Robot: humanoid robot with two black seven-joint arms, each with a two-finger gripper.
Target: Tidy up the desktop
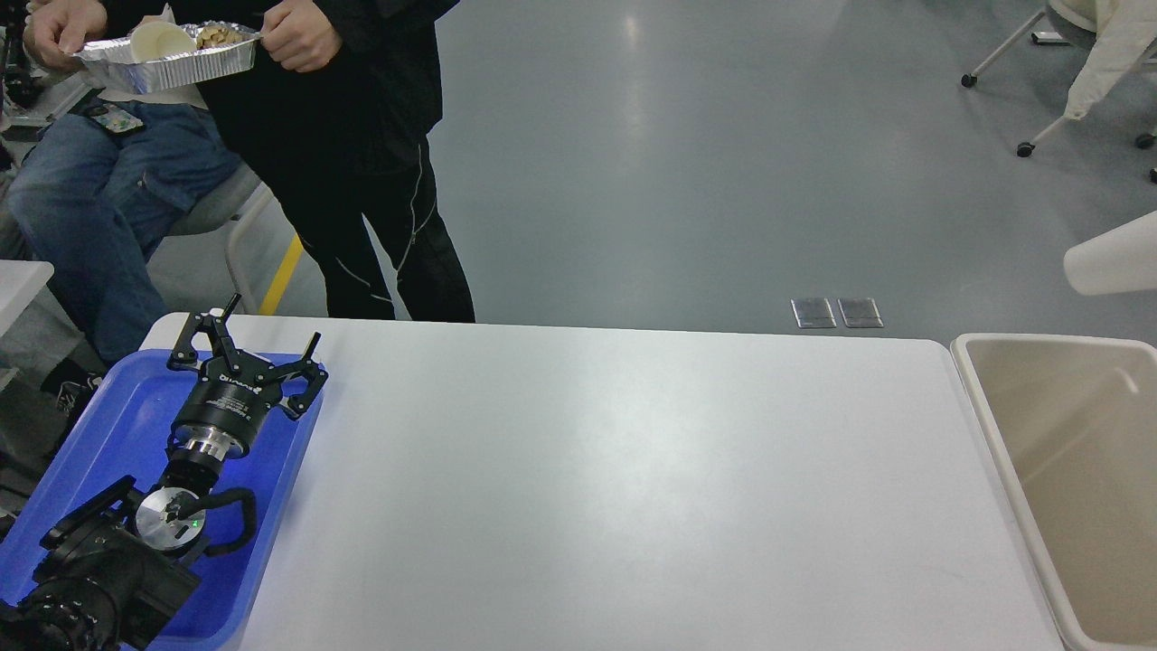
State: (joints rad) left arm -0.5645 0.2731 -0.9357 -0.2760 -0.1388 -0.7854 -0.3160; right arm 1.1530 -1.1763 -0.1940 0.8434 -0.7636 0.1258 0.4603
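The white-grey desktop (633,470) fills the middle of the head view and nothing lies on its bare surface. My left gripper (269,336) is open and empty, over the far end of the blue tray (108,425) at the desktop's left edge. A white paper cup (1114,262) lies tilted in the air at the right edge, above the beige bin (1067,434). Only its bottom end shows. My right gripper is out of view, so I cannot see what holds the cup.
A person in black (362,154) stands at the far left of the desktop holding a foil tray (172,54) with food and a cup. A seated person in jeans (81,181) is beside them. Wheeled chairs (1058,81) stand at the far right.
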